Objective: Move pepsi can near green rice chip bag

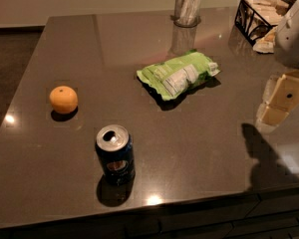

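The pepsi can (115,154) stands upright near the table's front edge, left of centre; it is dark blue with an opened silver top. The green rice chip bag (178,74) lies flat near the middle of the table, light green with a white label panel, behind and to the right of the can. My gripper (280,100) hangs at the right edge of the view above the table, right of the bag and well away from the can, holding nothing that I can see. The white arm (295,30) rises above it.
An orange (64,99) sits at the left, behind and left of the can. A clear cup holder (187,6) stands at the back centre. A black wire basket (259,15) with packets is at the back right. The table's front edge (139,210) runs close below the can.
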Controlling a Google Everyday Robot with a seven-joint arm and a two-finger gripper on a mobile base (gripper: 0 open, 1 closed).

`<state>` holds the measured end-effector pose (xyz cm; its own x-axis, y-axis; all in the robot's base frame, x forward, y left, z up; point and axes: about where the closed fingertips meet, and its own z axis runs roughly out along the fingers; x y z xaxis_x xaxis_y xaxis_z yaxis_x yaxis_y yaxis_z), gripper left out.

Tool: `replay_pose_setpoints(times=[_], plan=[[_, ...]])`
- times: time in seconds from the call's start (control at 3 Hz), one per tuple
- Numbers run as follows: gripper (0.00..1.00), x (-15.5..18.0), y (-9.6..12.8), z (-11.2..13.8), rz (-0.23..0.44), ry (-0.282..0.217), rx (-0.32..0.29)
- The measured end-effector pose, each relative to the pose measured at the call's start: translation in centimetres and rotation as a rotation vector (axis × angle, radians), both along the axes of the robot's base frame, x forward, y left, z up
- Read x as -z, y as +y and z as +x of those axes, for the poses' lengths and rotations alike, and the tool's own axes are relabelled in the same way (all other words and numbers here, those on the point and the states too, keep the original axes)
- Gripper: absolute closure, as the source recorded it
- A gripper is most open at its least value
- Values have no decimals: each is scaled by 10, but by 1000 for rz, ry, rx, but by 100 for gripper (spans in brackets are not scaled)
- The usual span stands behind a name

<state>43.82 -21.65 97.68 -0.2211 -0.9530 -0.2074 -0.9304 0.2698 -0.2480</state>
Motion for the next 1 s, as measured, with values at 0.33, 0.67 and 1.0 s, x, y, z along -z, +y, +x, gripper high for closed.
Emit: replay_pose_setpoints(times=[0.33, 0.67, 1.0], plan=[[0, 0, 0, 0, 0, 0, 0], [0, -4, 8, 0, 30, 15, -19], [0, 0, 32, -6, 122, 37, -78]])
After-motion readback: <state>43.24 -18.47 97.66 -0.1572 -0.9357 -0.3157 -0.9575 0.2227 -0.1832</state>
